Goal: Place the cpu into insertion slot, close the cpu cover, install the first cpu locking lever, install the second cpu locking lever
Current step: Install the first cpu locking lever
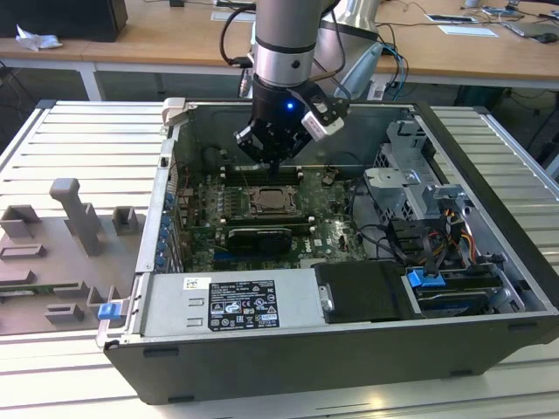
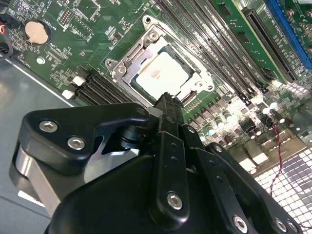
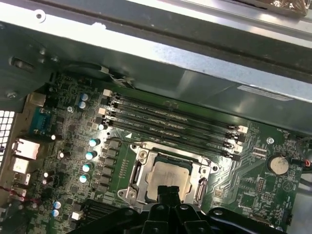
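Since the cpu (image 2: 163, 73) lay flat in the insertion slot (image 2: 148, 22) with the cpu cover (image 2: 129, 68) down around it, the work seemed to have reached the locking levers, though whether either lever was latched could not be told. The gripper (image 2: 165, 100) hung just above the socket's edge, its fingers apparently pressed together and holding nothing. Judging by this, the lever step would call for a small, exact push at the frame's side, not a grasp. Room was tight: the memory slots (image 3: 170, 122) ran close along one side of the socket, with the case wall (image 3: 195, 63) beyond them. In the exterior view a long black card (image 1: 259, 237) lay near the opposite side, and the open top of the case left free room overhead.
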`<state>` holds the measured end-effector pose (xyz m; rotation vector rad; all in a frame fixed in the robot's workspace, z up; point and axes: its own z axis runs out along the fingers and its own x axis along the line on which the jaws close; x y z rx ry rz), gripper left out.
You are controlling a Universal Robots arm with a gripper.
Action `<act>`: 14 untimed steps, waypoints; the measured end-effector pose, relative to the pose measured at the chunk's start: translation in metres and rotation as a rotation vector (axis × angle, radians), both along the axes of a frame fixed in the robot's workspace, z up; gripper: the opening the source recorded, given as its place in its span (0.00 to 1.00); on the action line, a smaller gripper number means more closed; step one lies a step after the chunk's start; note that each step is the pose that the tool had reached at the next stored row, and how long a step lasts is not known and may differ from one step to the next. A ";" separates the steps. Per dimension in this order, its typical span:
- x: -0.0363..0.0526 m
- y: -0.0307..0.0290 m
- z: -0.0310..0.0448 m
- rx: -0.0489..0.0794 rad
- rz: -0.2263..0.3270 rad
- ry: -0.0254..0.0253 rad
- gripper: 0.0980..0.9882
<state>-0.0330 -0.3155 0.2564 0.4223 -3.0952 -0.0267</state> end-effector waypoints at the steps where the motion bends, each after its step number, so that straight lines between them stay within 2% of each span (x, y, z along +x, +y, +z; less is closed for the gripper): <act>1: -0.0001 0.0000 0.0000 0.000 0.005 0.0001 0.01; 3: -0.0017 0.0000 -0.0003 0.002 0.014 0.0000 0.01; 6: -0.0104 -0.0001 -0.0009 0.007 0.017 -0.0016 0.01; 8: -0.0126 -0.0001 -0.0011 0.007 0.014 -0.0018 0.01; 14: -0.0127 -0.0002 -0.0021 0.006 -0.058 -0.0019 0.01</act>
